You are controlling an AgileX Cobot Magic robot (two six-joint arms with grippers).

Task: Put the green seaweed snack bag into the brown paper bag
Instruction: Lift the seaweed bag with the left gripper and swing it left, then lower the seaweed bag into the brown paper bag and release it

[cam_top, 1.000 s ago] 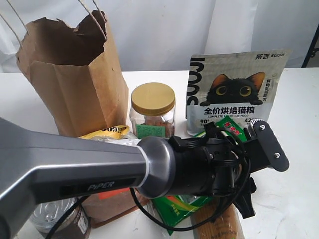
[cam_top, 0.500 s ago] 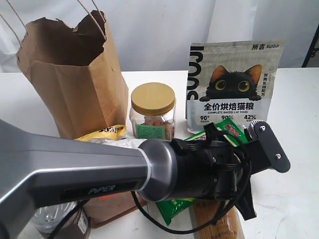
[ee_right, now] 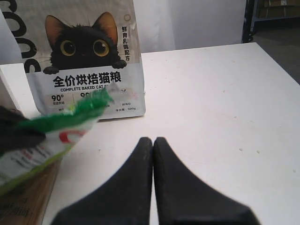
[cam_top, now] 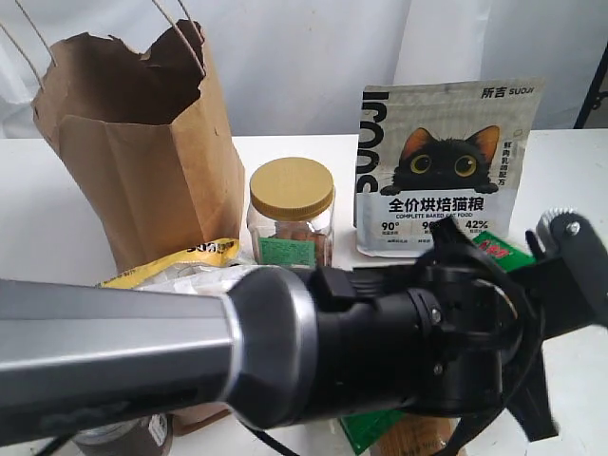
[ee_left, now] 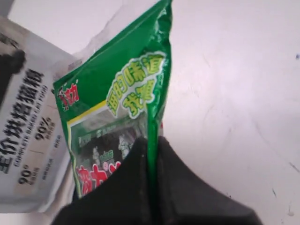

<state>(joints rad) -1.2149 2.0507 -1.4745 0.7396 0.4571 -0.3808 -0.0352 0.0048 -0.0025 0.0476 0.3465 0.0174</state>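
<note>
The green seaweed snack bag (ee_left: 122,93) hangs edge-on between the fingers of my left gripper (ee_left: 152,140), which is shut on the bag's side seam. In the exterior view my left arm fills the foreground, and only a green corner of the snack bag (cam_top: 499,252) shows above the wrist. The brown paper bag (cam_top: 142,152) stands upright at the back left, its torn mouth open, well to the left of the held snack bag. My right gripper (ee_right: 153,139) is shut on nothing, low over bare white table, with the snack bag's end (ee_right: 61,126) off to its side.
A grey cat-food bag (cam_top: 446,171) stands at the back right. A yellow-lidded jar (cam_top: 290,214) sits between it and the paper bag. A yellow packet (cam_top: 190,255) lies at the paper bag's foot. A spaghetti packet (cam_top: 418,442) lies at the front edge.
My left arm has risen and swung toward the camera and to the right, carrying the seaweed bag up with it. The paper bag and jar have not moved, but the cat-food bag has straightened up.
</note>
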